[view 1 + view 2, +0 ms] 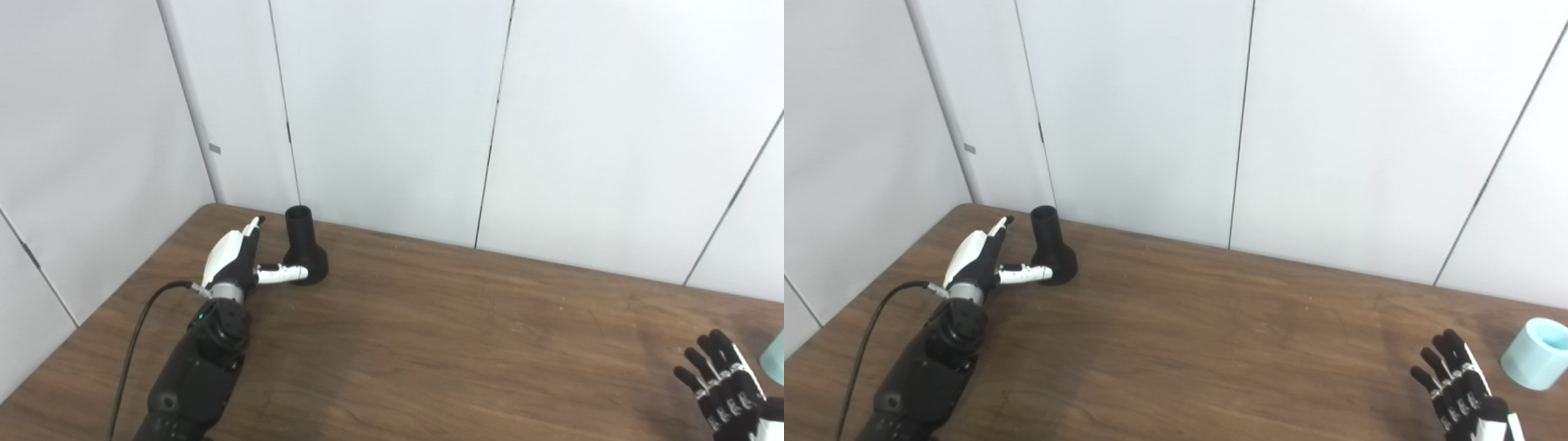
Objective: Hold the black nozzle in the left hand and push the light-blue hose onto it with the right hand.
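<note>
Standing upright at the upper left of the counter (429, 318), the black nozzle (304, 248) sits just right of the left robot hand (236, 257) — fingers apart, thumb at its base. The right robot hand (1461, 386), fingers spread and empty, waits low right — near the light-blue hose (1536, 353).

Open tabletop (1213, 343) is lying between left hand (980, 257) and right hand (1458, 386); black nozzle (1050, 245) is standing just beyond the left thumb; light-blue hose (1536, 353) is sitting right of right hand; wall panels (1151, 122) are closing off the far side.
</note>
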Available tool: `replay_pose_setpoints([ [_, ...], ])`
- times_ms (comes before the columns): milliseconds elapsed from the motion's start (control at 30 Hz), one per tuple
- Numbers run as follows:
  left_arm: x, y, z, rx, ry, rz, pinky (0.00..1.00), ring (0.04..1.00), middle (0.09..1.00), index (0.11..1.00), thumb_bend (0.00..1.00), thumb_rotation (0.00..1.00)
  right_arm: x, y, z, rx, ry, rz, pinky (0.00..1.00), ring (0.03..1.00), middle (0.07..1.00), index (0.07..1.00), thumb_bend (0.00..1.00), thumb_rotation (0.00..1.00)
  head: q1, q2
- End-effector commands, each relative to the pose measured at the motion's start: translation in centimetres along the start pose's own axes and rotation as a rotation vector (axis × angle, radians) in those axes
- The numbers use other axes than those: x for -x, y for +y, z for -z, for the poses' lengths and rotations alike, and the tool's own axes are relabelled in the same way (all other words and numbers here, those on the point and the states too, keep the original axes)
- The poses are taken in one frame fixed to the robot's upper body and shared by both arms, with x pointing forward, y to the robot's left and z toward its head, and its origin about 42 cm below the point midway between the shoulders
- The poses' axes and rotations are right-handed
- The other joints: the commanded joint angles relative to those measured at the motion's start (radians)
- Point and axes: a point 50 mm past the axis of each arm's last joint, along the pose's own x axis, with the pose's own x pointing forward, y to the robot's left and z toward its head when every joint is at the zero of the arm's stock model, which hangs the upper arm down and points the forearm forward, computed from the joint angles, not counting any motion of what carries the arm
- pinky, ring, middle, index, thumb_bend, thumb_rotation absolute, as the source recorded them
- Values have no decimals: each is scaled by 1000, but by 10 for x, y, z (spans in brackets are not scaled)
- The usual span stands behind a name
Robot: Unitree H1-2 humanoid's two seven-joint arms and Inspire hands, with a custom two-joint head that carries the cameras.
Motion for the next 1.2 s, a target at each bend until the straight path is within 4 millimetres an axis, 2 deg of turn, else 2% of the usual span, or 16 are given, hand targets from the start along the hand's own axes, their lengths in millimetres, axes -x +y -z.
replay_pose_setpoints([
  [0, -17, 21, -23, -21, -36, -78, 1000, 1000, 1000, 967, 1000, 396, 13, -1, 20, -22, 69, 4, 848, 924, 941, 940, 627, 1000, 1, 0],
  [567, -42, 14, -25, -94, -16, 12, 1000, 1000, 1000, 949, 1000, 404, 14, -1, 16, 0, 44, 5, 845, 913, 926, 929, 629, 1000, -10, 10],
  [833, -44, 7, -31, -108, -22, 36, 1000, 1000, 1000, 946, 1000, 393, 15, 0, 16, 1, 42, 11, 857, 914, 920, 926, 627, 1000, -10, 15],
  [1167, -45, -2, -34, -101, -35, 69, 1000, 1000, 978, 893, 1000, 384, 15, 0, 15, 7, 49, 13, 868, 915, 920, 926, 627, 1000, -10, 21],
])
